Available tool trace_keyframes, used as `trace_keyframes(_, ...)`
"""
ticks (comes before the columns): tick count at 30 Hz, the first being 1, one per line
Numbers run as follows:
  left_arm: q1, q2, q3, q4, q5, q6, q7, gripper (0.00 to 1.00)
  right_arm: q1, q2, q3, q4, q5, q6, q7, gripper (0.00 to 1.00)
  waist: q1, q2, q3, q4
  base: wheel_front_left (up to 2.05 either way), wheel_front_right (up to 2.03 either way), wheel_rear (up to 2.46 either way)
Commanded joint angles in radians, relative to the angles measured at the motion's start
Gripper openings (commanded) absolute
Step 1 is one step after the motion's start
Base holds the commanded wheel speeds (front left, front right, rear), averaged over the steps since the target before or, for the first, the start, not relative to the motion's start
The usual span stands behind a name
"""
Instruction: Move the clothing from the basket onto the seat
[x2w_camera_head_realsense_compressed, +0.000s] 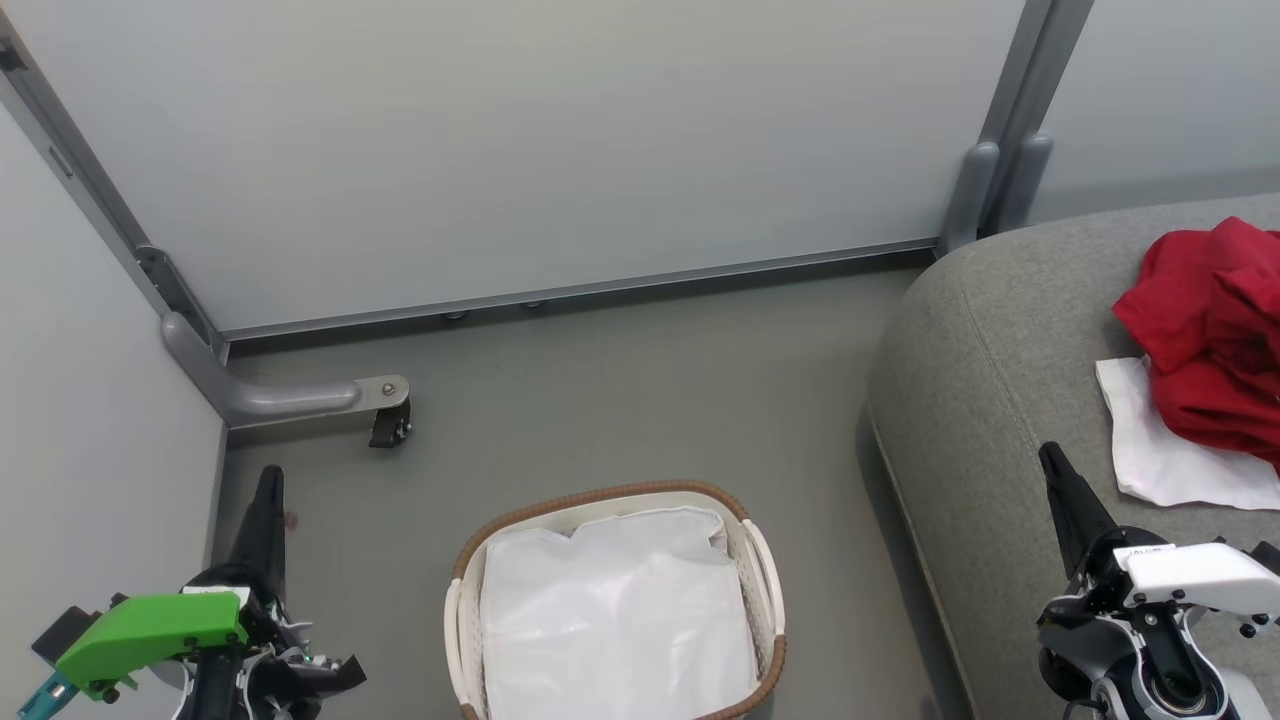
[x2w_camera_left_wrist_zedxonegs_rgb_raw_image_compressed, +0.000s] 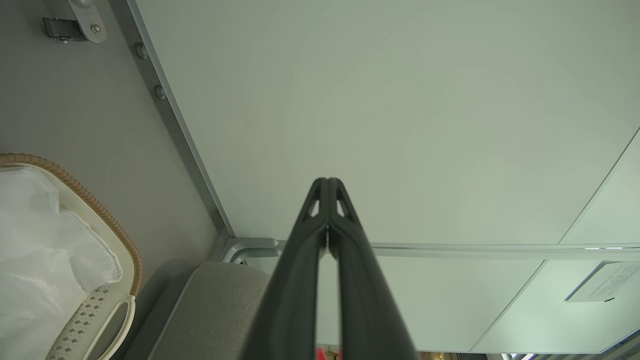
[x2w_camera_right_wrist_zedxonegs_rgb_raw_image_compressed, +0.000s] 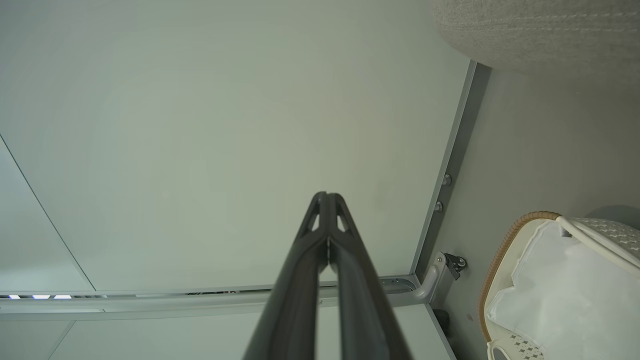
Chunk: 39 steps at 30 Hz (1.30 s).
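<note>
While the left gripper (x2w_camera_head_realsense_compressed: 270, 480) and right gripper (x2w_camera_head_realsense_compressed: 1052, 460) sit closed together, empty, the clothing (x2w_camera_head_realsense_compressed: 1215, 330) lies on the seat (x2w_camera_head_realsense_compressed: 990, 350) beyond the right jaws. The basket (x2w_camera_head_realsense_compressed: 600, 495) between them holds just its liner (x2w_camera_head_realsense_compressed: 615, 610), so nothing seems left to grasp.

Lab mock-up rm: wheeled partition panels (x2w_camera_head_realsense_compressed: 550, 150), sofa (x2w_camera_head_realsense_compressed: 1000, 330).

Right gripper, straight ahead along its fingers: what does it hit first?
Probably the pale wall panel: the right gripper points at it, nothing between in the wrist view. Depth unclear.
</note>
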<state>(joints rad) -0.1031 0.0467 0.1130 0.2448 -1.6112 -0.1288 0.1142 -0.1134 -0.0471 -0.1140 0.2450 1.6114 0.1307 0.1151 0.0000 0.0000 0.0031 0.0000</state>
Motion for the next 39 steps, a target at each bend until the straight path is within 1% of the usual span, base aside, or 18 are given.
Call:
trace_keyframes(1,-0.011,0.007,0.002,-0.001,-0.004,-0.004,0.003,0.0,0.011,-0.006,-0.002,-0.003,0.003,0.0,0.001,0.0,0.0,0.0,0.0,0.0,0.0,0.0,0.0)
trace_keyframes(39,-0.011,0.007,0.002,-0.002,-0.004,-0.004,0.003,0.0,0.011,-0.006,-0.002,-0.003,0.003,0.0,0.001,0.0,0.0,0.0,0.0,0.0,0.0,0.0,0.0)
